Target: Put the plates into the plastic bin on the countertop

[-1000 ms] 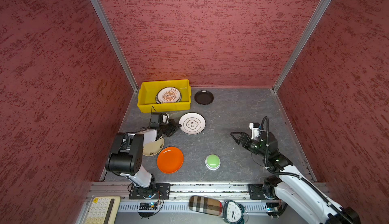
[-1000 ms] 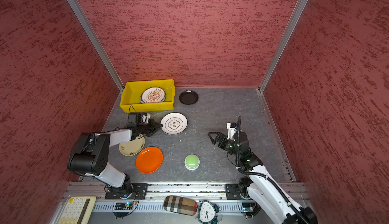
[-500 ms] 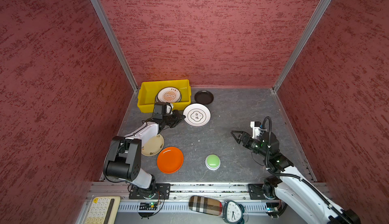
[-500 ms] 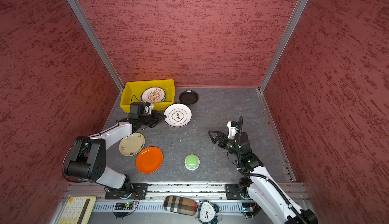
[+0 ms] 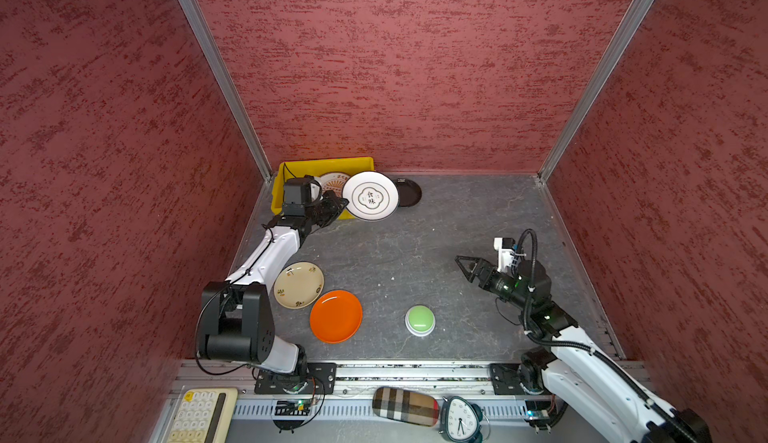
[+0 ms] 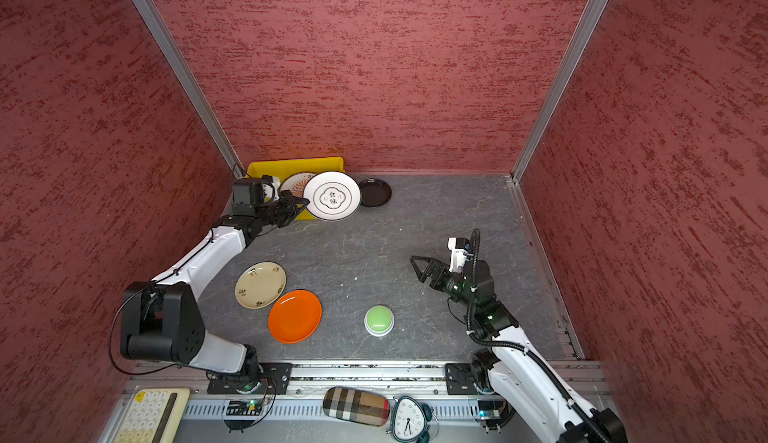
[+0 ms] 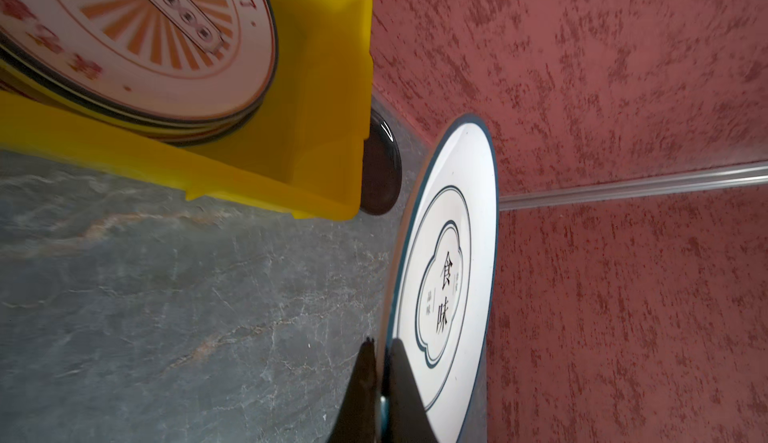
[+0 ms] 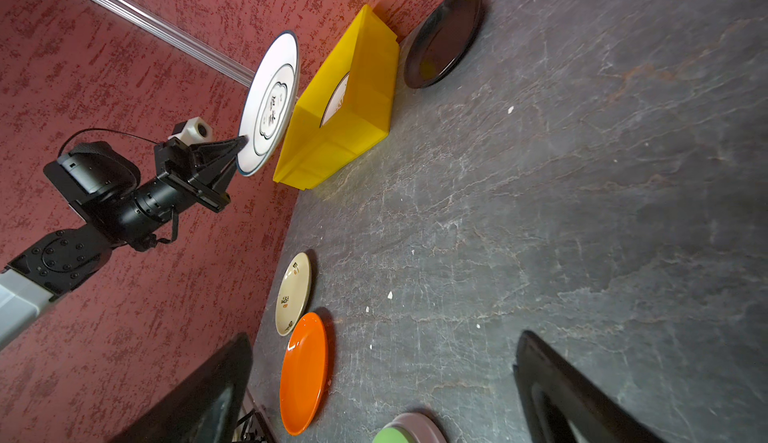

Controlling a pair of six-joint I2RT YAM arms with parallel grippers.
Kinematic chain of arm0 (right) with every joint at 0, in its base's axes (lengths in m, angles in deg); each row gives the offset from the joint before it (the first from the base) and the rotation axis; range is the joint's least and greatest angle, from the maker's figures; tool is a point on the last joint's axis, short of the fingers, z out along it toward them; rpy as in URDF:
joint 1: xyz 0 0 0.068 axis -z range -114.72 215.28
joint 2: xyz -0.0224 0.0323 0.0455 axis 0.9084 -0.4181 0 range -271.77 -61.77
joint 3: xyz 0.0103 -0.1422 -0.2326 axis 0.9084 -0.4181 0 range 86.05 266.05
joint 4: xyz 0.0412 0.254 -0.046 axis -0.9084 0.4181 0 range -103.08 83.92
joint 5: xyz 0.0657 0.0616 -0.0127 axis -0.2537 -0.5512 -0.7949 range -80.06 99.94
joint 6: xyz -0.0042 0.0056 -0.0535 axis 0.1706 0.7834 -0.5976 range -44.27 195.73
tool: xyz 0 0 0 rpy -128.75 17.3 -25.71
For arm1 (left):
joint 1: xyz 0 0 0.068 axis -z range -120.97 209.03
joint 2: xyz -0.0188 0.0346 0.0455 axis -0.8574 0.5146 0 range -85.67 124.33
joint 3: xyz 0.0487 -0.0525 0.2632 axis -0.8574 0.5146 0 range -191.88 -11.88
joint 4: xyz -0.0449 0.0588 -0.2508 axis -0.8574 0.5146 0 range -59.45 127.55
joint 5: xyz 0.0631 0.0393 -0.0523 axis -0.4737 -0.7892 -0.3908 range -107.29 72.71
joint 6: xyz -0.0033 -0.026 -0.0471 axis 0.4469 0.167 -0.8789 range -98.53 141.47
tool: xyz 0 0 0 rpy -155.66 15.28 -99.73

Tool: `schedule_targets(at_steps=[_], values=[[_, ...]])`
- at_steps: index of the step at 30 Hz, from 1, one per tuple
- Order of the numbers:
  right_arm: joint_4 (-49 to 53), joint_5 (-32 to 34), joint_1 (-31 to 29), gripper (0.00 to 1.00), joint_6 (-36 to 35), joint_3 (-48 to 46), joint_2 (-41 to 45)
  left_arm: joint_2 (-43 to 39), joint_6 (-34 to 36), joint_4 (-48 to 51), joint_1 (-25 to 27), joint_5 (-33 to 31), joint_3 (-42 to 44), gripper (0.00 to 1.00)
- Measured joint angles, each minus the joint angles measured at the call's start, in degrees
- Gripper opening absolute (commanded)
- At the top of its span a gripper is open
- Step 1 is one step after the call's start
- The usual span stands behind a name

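Green dome button (image 5: pixel 420 319) on white base: near right end effector (image 5: pixel 463 269), apart from it, on side toward arm bases.
Plaid oblong case (image 5: pixel 405 407) and white-faced alarm clock (image 5: pixel 460 422): just beside each other, beyond front rail (image 5: pixel 415 368), well apart from right end effector.
Cream keypad (image 5: pixel 202 418): behind left arm's base, far from left end effector (image 5: pixel 345 202).
Red textured walls (image 5: pixel 395 66), aluminium corner posts (image 5: pixel 216 71): nearest corner just past left end effector.

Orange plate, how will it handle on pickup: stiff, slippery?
Probably stiff: the similar white plate looks flat held by its rim alone in the left gripper. Likely slippery: the orange plate shows a glossy highlight. It lies flat on the countertop, so its low rim may be awkward to pinch.
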Motion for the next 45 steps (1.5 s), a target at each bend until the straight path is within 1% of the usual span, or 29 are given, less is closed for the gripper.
schedule_targets(at_steps=[7, 11, 14, 20, 26, 32, 40, 41, 42, 45], values=[[0.48, 0.28, 0.00, 0.99, -1.44, 0.44, 0.04, 5.05, 0.04, 0.02, -6.54, -3.58, -5.77, 0.00], [1.14, 0.81, 0.00, 0.99, -1.90, 0.57, 0.09, 10.38, 0.24, 0.39, -9.20, -5.42, -9.09, 0.00], [2.43, 1.38, 0.00, 0.99, -2.43, 1.01, 0.33, 15.23, 1.09, 1.49, -10.16, -6.25, -12.90, 0.00], [5.09, 2.84, 0.00, 0.99, -3.89, 2.14, 1.25, 23.89, 3.15, 5.81, -10.43, -7.19, -22.49, 0.00], [7.30, 4.33, 0.00, 0.99, -4.92, 3.63, 1.40, 29.20, 5.99, 10.69, -10.43, -9.07, -30.60, 0.00], [7.65, 5.31, 0.00, 0.99, -4.85, 3.63, 1.57, 33.16, 8.02, 14.62, -10.08, -11.21, -35.50, 0.00], [8.55, 6.32, 0.00, 0.99, -4.87, 3.63, 1.92, 37.09, 9.51, 18.10, -9.18, -13.62, -39.91, 0.00], [8.76, 6.43, 0.00, 0.99, -4.87, 3.65, 1.99, 37.51, 9.62, 18.38, -9.18, -13.79, -40.37, 0.07], [9.05, 6.54, 0.00, 0.99, -4.90, 3.67, 2.01, 37.92, 9.79, 18.69, -9.18, -14.01, -40.63, 0.17], [9.75, 6.73, 0.00, 0.99, -4.90, 3.76, 2.01, 38.62, 10.19, 19.58, -9.18, -14.36, -41.46, 0.18]])
